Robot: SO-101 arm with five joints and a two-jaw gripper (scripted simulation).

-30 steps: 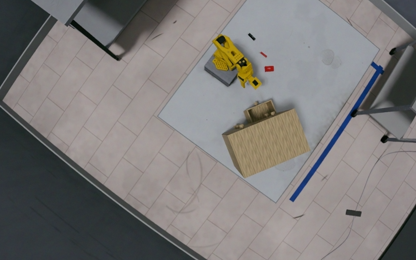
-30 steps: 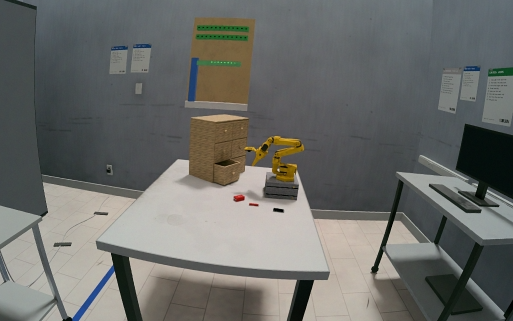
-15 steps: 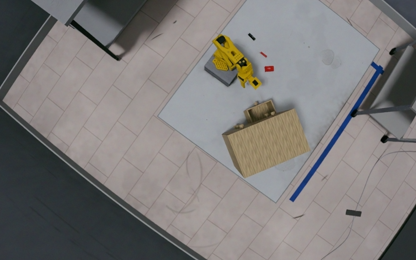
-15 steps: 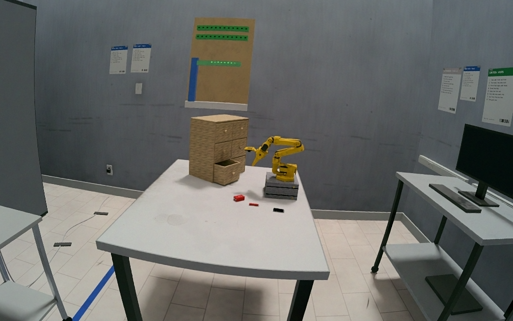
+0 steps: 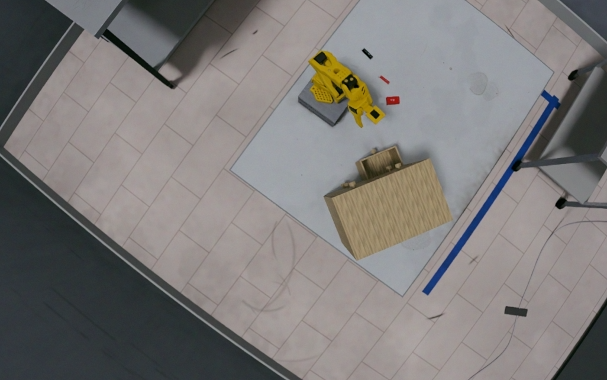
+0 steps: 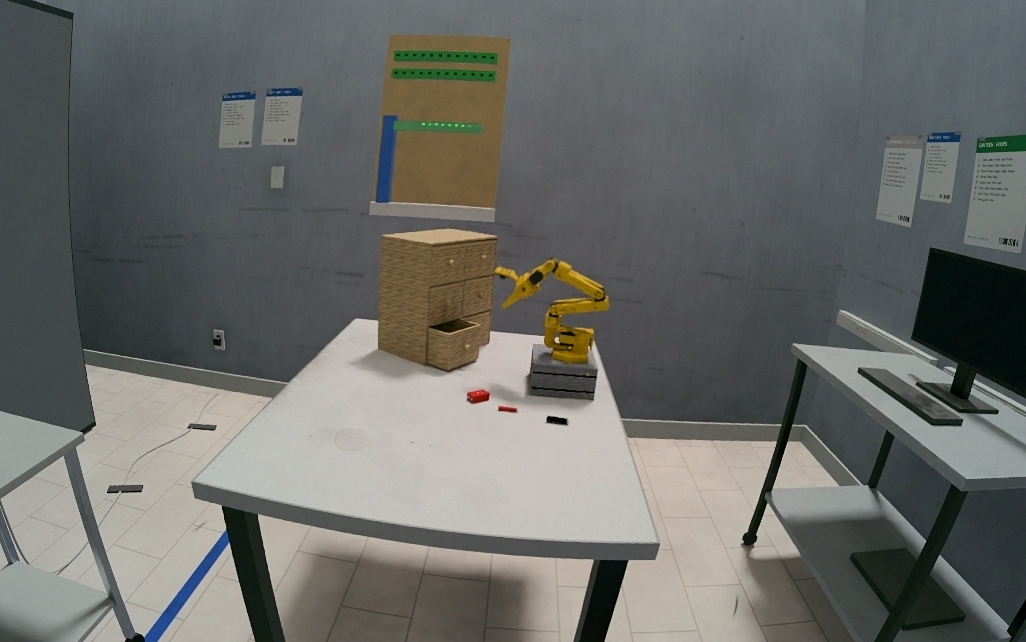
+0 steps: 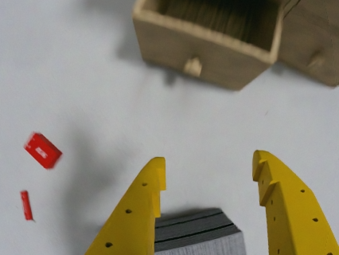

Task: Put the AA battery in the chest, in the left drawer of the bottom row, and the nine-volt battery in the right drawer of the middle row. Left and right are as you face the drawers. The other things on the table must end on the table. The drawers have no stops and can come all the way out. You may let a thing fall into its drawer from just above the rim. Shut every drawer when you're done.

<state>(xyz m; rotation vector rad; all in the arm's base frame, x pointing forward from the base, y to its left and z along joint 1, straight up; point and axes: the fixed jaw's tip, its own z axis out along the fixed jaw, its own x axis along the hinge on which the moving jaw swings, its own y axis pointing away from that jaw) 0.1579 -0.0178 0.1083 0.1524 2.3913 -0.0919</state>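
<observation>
The wooden chest [image 5: 391, 208] [image 6: 403, 299] has its bottom-left drawer [image 5: 379, 164] [image 6: 452, 350] [image 7: 227, 60] pulled out; nothing shows inside the visible part. The middle-right drawer [image 6: 472, 289] looks shut. The red nine-volt battery [image 5: 392, 100] [image 6: 478, 395] [image 7: 43, 151] lies on the table. A slim red object lies near it. My gripper [image 7: 208, 169] [image 6: 505, 304] is open and empty, raised over the table between the arm's base and the open drawer. Both red objects are to its left in the wrist view.
The small black AA battery lies on the table [image 5: 429, 121] [image 6: 423, 484] beyond the slim red object. The arm's grey base block [image 5: 323, 106] [image 6: 562, 380] [image 7: 199, 235] stands at the table's edge. The drawer knobs stick out from the chest front.
</observation>
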